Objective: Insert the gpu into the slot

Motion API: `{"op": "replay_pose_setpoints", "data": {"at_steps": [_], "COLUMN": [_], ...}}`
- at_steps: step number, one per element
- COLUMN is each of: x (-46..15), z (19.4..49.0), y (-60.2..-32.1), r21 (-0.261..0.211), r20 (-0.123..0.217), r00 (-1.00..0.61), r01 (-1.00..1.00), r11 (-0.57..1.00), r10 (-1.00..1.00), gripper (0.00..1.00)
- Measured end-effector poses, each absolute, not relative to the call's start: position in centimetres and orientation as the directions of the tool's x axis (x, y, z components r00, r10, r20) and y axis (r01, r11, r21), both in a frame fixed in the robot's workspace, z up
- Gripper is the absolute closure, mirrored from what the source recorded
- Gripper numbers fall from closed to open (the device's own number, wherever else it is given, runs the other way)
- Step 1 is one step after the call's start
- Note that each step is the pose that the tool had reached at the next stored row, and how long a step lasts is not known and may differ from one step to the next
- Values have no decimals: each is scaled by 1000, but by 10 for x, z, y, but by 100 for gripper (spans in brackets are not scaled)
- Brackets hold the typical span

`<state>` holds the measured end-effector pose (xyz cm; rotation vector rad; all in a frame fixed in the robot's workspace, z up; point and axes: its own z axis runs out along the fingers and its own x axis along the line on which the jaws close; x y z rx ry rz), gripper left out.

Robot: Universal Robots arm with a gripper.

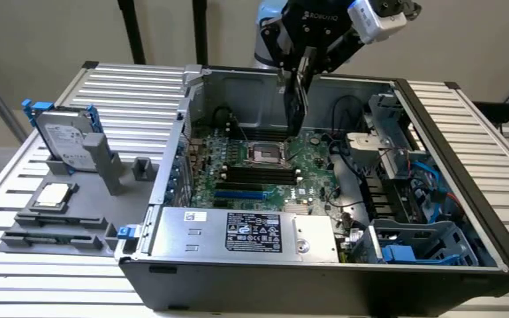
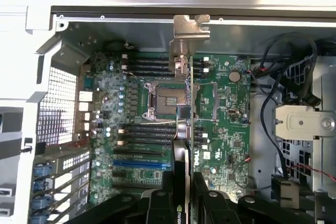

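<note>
The gpu [image 1: 297,106], a flat black card, hangs upright on its edge above the open computer case, over the square silver CPU socket [image 1: 265,154]. My gripper [image 1: 301,69] is shut on the card's upper part. In the wrist view the gpu [image 2: 180,153] runs edge-on between my two black fingers [image 2: 157,203], with its silver bracket [image 2: 191,27] at the far end. The slot [image 1: 236,195], a bright-blue strip on the green motherboard [image 1: 312,149], lies lower down toward the power supply, well apart from the card. In the wrist view the slot [image 2: 139,164] sits off to one side of the card.
A silver power supply [image 1: 246,232] with a white label fills the case's near side. Black memory slots [image 1: 259,175] lie between socket and slot. Cables and a drive cage [image 1: 413,245] crowd the exterior view's right. A hard drive [image 1: 60,139] and grey fixtures stand outside on the exterior view's left.
</note>
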<state>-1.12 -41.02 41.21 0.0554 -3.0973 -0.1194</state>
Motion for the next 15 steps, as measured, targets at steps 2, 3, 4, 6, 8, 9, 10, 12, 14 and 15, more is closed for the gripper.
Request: {"op": "replay_pose_setpoints", "data": {"at_steps": [2,3,4,6,8,9,10,12,14,15], "x": [-11,-11,-11,-11,-11,-11,-11,-11,-11,-11], "z": [412,412,412,412,412,412,412,412,412,412], "y": [-410,-410,-410,-410,-410,-410,-410,-410,-410,-410], "r21": [80,80,80,80,80,80,80,80,80,80], "r20": [40,40,40,39,39,38,38,38,37,37], "r00": [-997,-996,-994,-989,-984,-980,-977,-968,-959,-953], "r01": [-64,-82,-101,-136,-172,-190,-208,-243,-278,-296], "r11": [995,993,992,987,982,979,975,967,957,952], "r10": [-68,-85,-104,-140,-176,-193,-212,-247,-282,-299], "gripper": [74,74,74,74,74,74,74,74,74,74]}}
